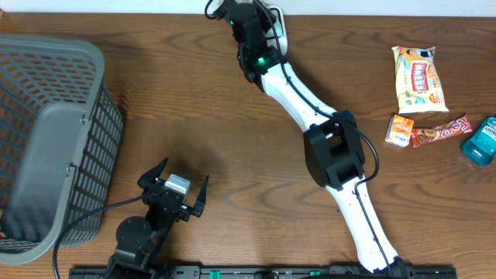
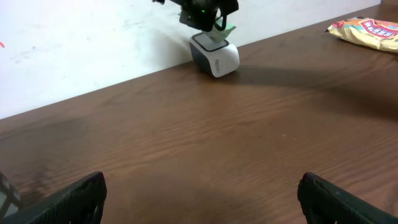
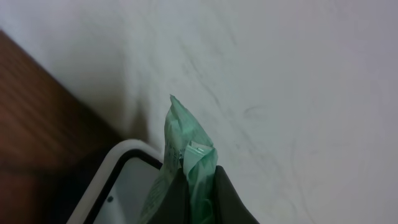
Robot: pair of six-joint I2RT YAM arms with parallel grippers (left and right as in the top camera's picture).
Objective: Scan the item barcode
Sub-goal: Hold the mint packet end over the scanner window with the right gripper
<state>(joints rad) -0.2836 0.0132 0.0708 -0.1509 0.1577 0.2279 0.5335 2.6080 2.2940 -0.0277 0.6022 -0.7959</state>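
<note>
My right hand [image 3: 200, 186] is clamped shut on a green packet [image 3: 185, 140], fingers pinching its lower part. The crinkled top of the packet sticks up past the fingertips. In the right wrist view it sits right above the white rim of the scanner [image 2: 216, 57]; I cannot tell whether they touch. Print on the packet is too blurred to read.

The left wrist view shows the same: the packet is held directly over the scanner's slanted top face. The scanner is a small white and grey box at the far edge of the desk [image 1: 194, 101], up against the white wall [image 3: 280, 74]. The right arm stretches diagonally across the desk to reach it, with a green light lit near the wrist.

My left hand [image 1: 186, 170] is at the near edge, spread wide and holding nothing. Both dark fingers [image 2: 68, 199] show at the bottom corners of its wrist view, above bare wood. It is well apart from the scanner.

A grey mesh basket [image 1: 46, 132] stands on the left side of the desk, just beside the left arm. On the right side lie:
- a yellow and white snack bag [image 1: 418, 79]
- a small orange box [image 1: 399, 129] touching an orange candy bar [image 1: 442, 132]
- a teal container [image 1: 480, 139] at the frame edge
</note>
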